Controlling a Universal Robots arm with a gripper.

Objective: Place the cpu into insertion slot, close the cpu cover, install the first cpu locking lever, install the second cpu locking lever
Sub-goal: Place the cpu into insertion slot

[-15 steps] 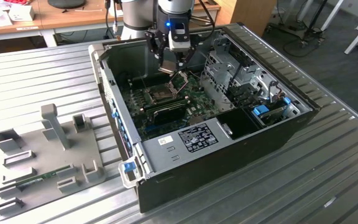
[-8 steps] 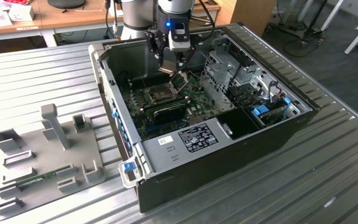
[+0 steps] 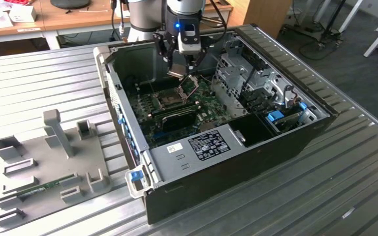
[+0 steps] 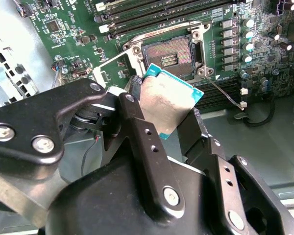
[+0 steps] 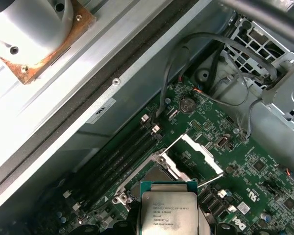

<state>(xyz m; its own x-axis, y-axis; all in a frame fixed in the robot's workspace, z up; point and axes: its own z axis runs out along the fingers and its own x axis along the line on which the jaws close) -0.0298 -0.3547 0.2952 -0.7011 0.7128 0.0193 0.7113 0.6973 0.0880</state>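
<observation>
Jaws closed on the cpu [image 4: 169, 100]. Two black fingers [image 4: 142, 132] pinch opposite edges of the chip. Its silvery lid face shows in the second wrist view, with the teal board edge along the side away from the jaws. Chip is held tilted, not flat.

The insertion slot [image 4: 169, 56] lies just beyond the jaw tips and below them, on the green motherboard [image 4: 68, 34]. Its dark contact field is bare. The cpu hangs clear of it, not seated.

The cpu cover [image 5: 206, 156] stands swung up off the socket, to one side of the jaws, with green board visible through its window. A thin metal rod [image 4: 223, 90] runs out from one socket corner, away from the rim. Long black memory slots [image 4: 152, 14] lie past the socket, farther from the jaws.

In the exterior view the arm reaches down into the open computer case [image 3: 274, 152], jaws above the board. The case lies on its side on the slatted metal bench [image 3: 333, 196]. A grey fixture plate [image 3: 51, 162] sits on the bench well apart from the jaws, on the exterior view's left of the case.
</observation>
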